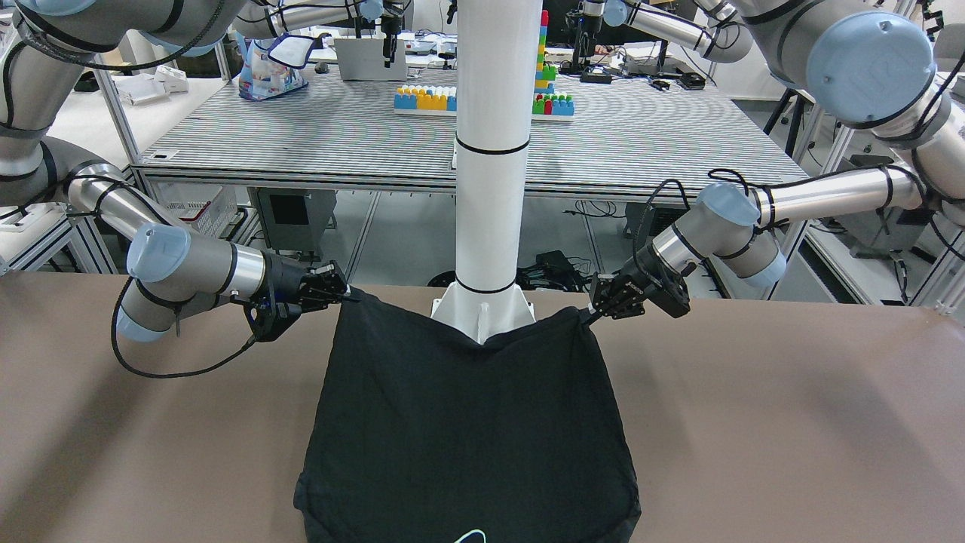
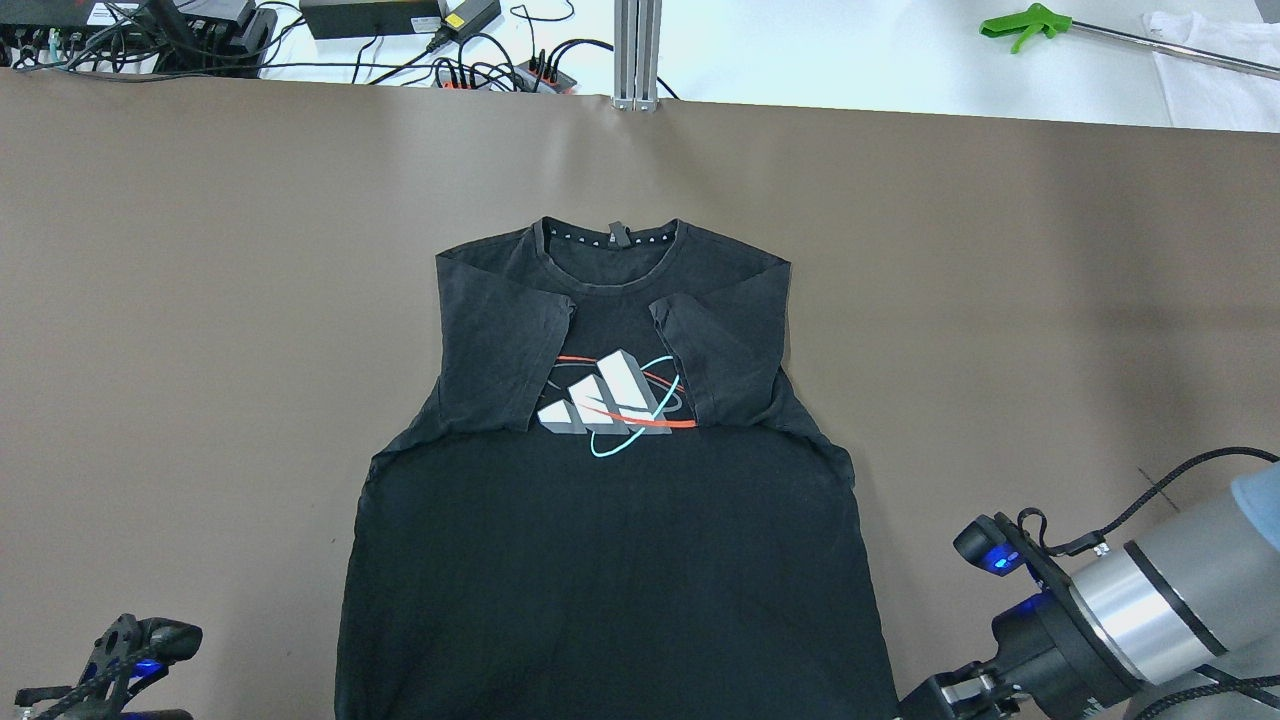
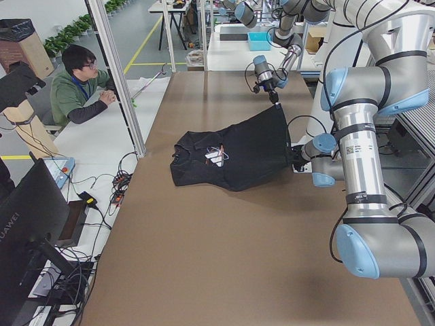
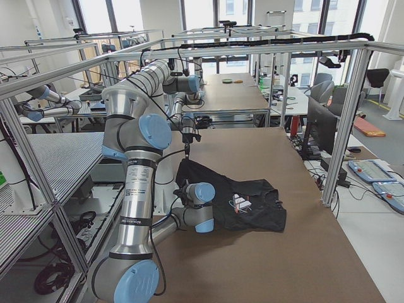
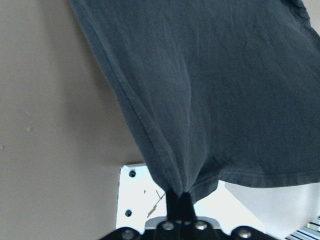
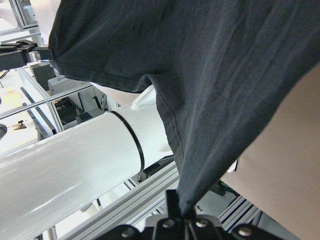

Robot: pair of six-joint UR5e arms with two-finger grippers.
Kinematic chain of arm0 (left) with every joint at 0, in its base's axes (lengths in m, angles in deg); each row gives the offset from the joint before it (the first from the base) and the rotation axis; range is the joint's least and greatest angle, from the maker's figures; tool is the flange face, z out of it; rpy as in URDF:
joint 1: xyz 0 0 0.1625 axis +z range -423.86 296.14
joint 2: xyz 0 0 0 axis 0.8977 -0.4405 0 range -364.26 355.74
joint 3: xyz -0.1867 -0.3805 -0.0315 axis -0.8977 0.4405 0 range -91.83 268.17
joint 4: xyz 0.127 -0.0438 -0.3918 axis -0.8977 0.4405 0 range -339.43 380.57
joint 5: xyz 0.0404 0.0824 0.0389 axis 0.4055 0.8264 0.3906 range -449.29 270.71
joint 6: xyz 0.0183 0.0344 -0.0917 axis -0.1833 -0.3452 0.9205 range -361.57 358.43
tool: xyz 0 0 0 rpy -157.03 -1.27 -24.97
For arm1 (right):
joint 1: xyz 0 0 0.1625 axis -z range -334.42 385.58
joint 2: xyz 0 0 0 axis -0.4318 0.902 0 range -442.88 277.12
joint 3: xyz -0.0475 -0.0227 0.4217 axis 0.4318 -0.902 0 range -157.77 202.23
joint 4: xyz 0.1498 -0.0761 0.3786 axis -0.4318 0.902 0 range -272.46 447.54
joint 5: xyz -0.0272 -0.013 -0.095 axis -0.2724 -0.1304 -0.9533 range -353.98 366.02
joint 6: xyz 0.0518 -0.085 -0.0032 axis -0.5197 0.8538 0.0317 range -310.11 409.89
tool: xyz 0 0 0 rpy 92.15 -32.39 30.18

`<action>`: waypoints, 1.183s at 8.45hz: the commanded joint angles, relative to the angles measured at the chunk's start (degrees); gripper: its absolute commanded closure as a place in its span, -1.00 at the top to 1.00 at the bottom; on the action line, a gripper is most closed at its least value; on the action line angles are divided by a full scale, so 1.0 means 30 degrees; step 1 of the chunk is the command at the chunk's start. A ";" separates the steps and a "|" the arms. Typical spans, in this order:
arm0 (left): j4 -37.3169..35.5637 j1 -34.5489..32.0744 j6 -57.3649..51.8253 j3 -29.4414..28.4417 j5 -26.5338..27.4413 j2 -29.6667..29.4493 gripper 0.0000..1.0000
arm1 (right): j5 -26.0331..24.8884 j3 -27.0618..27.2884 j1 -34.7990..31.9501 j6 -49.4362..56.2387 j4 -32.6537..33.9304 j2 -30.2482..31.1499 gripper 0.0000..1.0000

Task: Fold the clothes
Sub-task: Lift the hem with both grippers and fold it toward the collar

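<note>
The clothes (image 2: 610,560) are a black T-shirt with a white, red and cyan print on the chest, lying on the brown table (image 2: 200,300). Its collar points away from me and both sleeves are tucked inward. My left gripper (image 1: 590,311) is shut on one corner of the bottom hem, and my right gripper (image 1: 348,292) is shut on the other. Both corners are raised off the table beside the white pillar (image 1: 490,151), so the hem sags between them. In the left wrist view the fabric (image 5: 215,90) bunches into the fingers (image 5: 179,200). The right wrist view shows the other corner (image 6: 200,65) pinched the same way.
The pillar's base (image 1: 482,309) stands right behind the raised hem. Bare brown table lies on both sides of the shirt. A person (image 3: 78,92) sits at a side bench beyond the far edge. Cables and a green tool (image 2: 1020,22) lie past the table's far edge.
</note>
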 commanded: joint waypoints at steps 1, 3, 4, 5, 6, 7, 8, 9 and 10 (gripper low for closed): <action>0.2964 0.0016 -0.1466 0.0599 -0.2026 0.2318 -1.00 | 0.1314 0.0042 -0.0009 -0.2515 -0.3388 0.0004 -1.00; 0.3094 -0.0187 -0.1350 0.0541 -0.2118 0.2210 -1.00 | 0.1200 -0.0424 -0.0009 -0.2518 -0.3363 -0.0229 -1.00; 0.3095 -0.0885 -0.1060 0.0396 -0.2117 0.1774 -1.00 | 0.0764 -0.1384 -0.0618 -0.2199 -0.3362 -0.0608 -1.00; 0.3095 -0.1646 -0.0332 0.0220 -0.2088 0.1335 -1.00 | 0.0498 -0.2148 -0.1291 -0.1876 -0.3362 -0.1162 -1.00; 0.3095 -0.2176 0.0140 0.0247 -0.2088 0.1099 -1.00 | 0.0495 -0.2561 -0.2197 -0.1873 -0.3246 -0.1284 -1.00; 0.2950 -0.2964 0.0174 0.0132 -0.2378 0.0545 -1.00 | 0.0495 -0.2914 -0.3251 -0.1844 -0.3129 -0.1285 -1.00; 0.2832 -0.4132 0.0174 -0.0218 -0.2874 0.0047 -1.00 | 0.0466 -0.3497 -0.4363 -0.1844 -0.3041 -0.1720 -1.00; 0.2773 -0.5188 0.0203 -0.0714 -0.3024 -0.0596 -1.00 | 0.0437 -0.3909 -0.5099 -0.1844 -0.2576 -0.2102 -1.00; 0.2395 -0.6417 0.0783 -0.1850 -0.3084 -0.1386 -1.00 | -0.0201 -0.3942 -0.5426 -0.1438 -0.1730 -0.2251 -1.00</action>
